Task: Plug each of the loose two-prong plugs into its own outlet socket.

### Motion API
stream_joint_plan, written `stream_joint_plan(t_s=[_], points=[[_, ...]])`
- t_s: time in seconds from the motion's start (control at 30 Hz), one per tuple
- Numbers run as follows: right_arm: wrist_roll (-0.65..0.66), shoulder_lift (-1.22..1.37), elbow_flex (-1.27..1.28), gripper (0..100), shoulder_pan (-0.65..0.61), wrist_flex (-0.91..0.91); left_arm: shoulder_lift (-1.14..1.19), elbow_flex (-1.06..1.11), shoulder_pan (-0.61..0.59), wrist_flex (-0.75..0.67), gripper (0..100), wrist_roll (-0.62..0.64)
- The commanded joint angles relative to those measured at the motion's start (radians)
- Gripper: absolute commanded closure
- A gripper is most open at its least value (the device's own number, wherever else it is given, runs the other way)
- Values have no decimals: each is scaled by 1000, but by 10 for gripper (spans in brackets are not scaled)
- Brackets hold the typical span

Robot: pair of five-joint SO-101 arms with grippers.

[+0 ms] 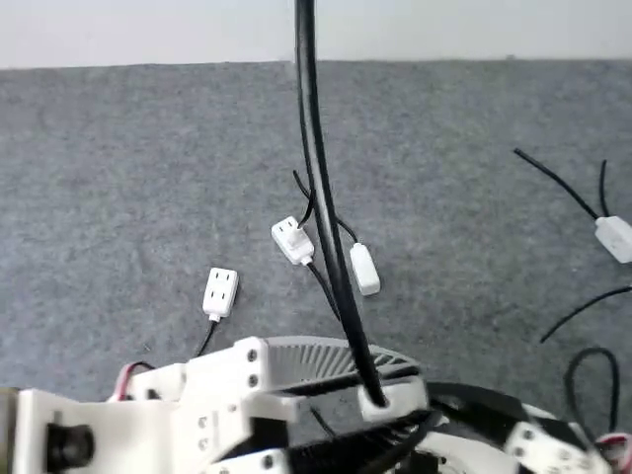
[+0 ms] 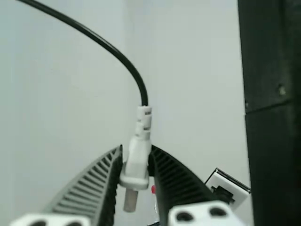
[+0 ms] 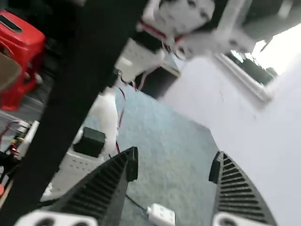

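With the left gripper (image 2: 136,157) pinching the white plug (image 2: 139,141) and the right gripper (image 3: 174,160) spread empty, bring the plug down square to the near-left socket (image 1: 219,292) before pushing

A white plug (image 2: 135,162) on a black cord stands upright, cord end up, clamped in the left hand (image 2: 136,151). On the grey bench (image 1: 118,178) lie a white outlet socket (image 1: 219,292), a tilted second socket (image 1: 292,240), a third socket on its side near it, and a white connector (image 1: 614,238) well apart.
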Motion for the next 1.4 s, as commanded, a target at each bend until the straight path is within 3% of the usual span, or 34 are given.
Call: stream_joint_plan(t_s=[0.0,0.2,0.4,0.9,1.23,1.37], points=[[14,10,-141,746,-88,65,97,41,6,-193,988,14],[5,2,-203,746,-84,90,242,-47,6,-206,988,14],[-117,2,-336,746,-36,91,333,-82,6,-209,988,14],[-118,1,-402,746,-41,93,408,-128,0,-209,988,17],[-121,1,-428,746,-42,93,440,-153,-43,-210,988,192],[-181,1,-433,746,-44,91,470,-168,-43,-207,988,256]])
